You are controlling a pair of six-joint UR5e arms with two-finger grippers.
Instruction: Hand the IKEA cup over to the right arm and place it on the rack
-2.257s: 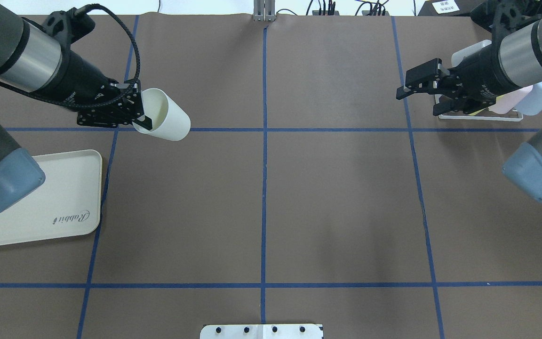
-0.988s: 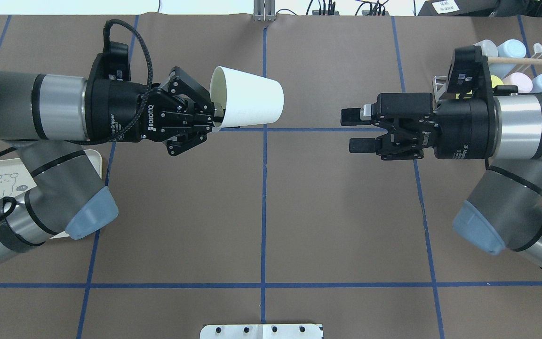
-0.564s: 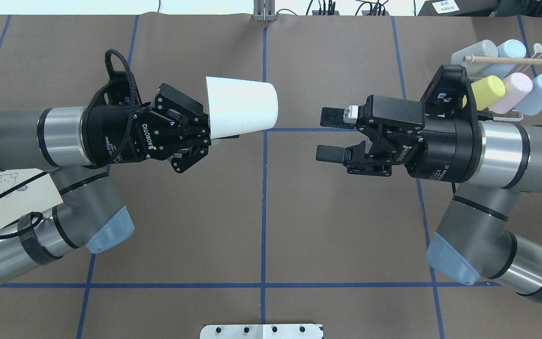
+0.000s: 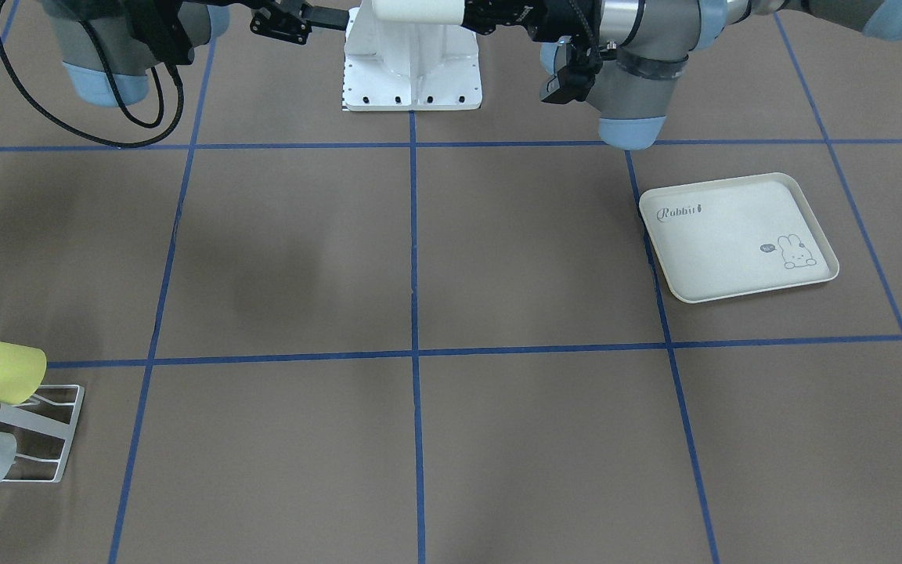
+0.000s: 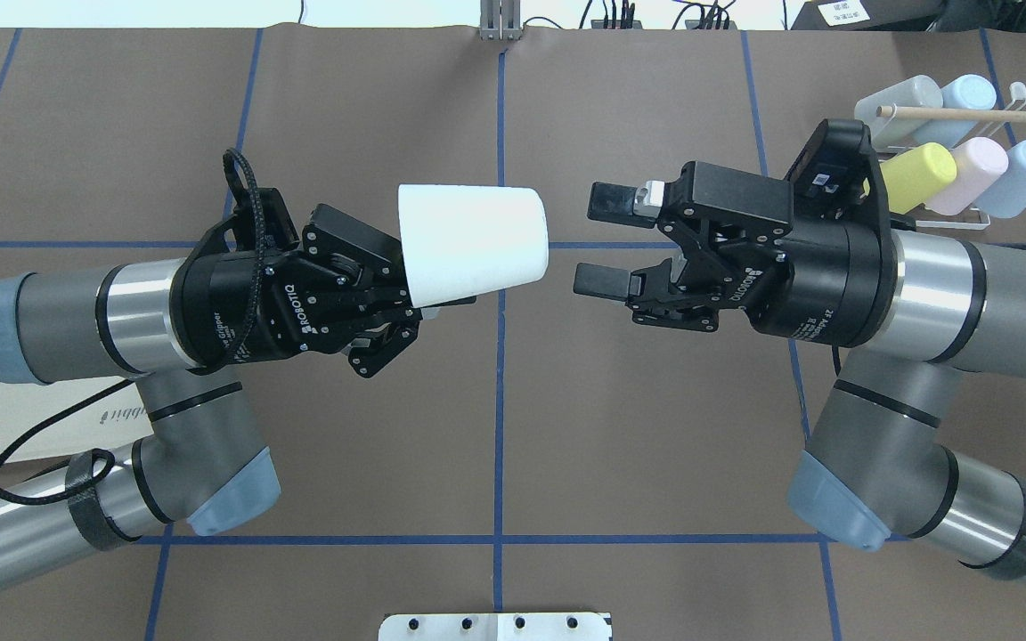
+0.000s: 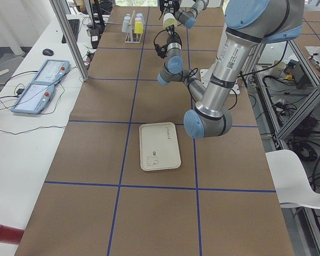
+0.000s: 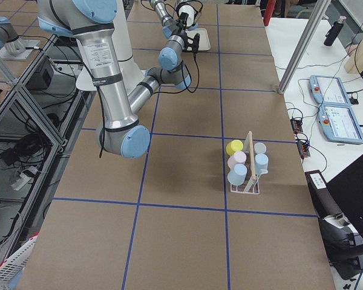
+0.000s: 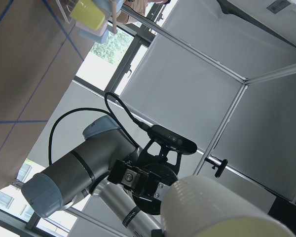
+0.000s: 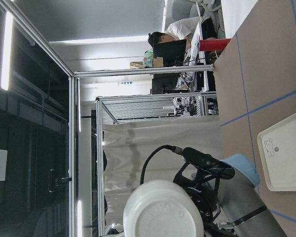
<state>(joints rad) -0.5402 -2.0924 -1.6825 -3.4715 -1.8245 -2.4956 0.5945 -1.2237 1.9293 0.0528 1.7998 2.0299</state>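
Note:
The white IKEA cup (image 5: 473, 240) hangs sideways over the table's middle, its base pointing at my right arm. My left gripper (image 5: 431, 303) is shut on the cup's rim. My right gripper (image 5: 602, 239) faces the cup, open, with its fingertips a short gap from the base and nothing between them. The right wrist view looks straight at the cup's round base (image 9: 163, 210). The left wrist view has the cup's side (image 8: 217, 207) at its bottom. The white wire rack (image 5: 967, 114) with its wooden dowel stands at the far right behind my right arm.
Several pastel cups hang on the rack, a yellow one (image 5: 918, 174) nearest my right wrist. A cream rabbit-print tray (image 4: 737, 235) lies on the left side of the table, partly under my left arm. Blue tape lines cross the brown table cover.
Both arms have swung in towards the table's middle. The cup has moved right and the right gripper left, so the gap between them has shrunk. The right gripper has stayed open.

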